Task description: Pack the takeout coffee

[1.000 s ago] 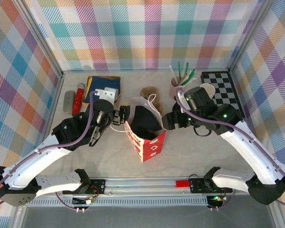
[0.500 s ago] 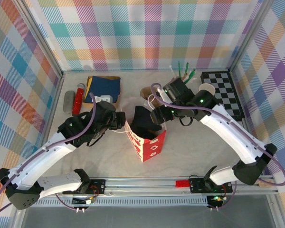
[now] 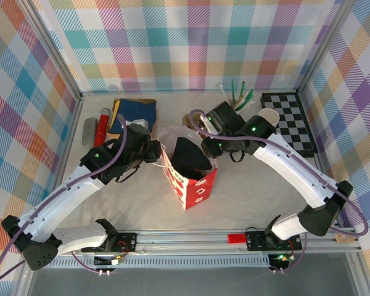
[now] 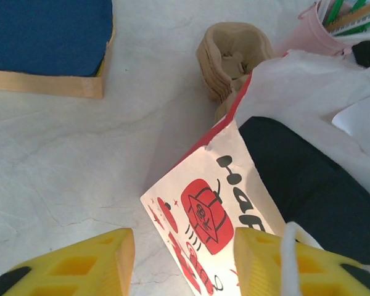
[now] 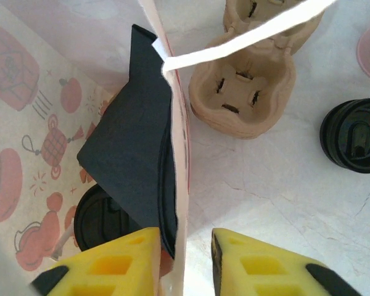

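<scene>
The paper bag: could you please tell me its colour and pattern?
Paper bag: white with red drawings and black lettering; clearest in left wrist view.

The left end effector (image 4: 185, 262) shows its two yellow fingers (image 4: 80, 265) standing apart at the bottom edge, with the near wall of a white paper bag (image 4: 203, 209) printed in red between them and a white handle strap (image 4: 290, 243) lying over the right-hand finger. The bag's mouth gapes, dark inside. Behind it on the pale desk (image 4: 80, 160) sit a brown pulp cup carrier (image 4: 231, 58), a pink cup (image 4: 302, 40) at the top right corner, and a blue pad with a tan edge (image 4: 46, 37) at the top left.
</scene>
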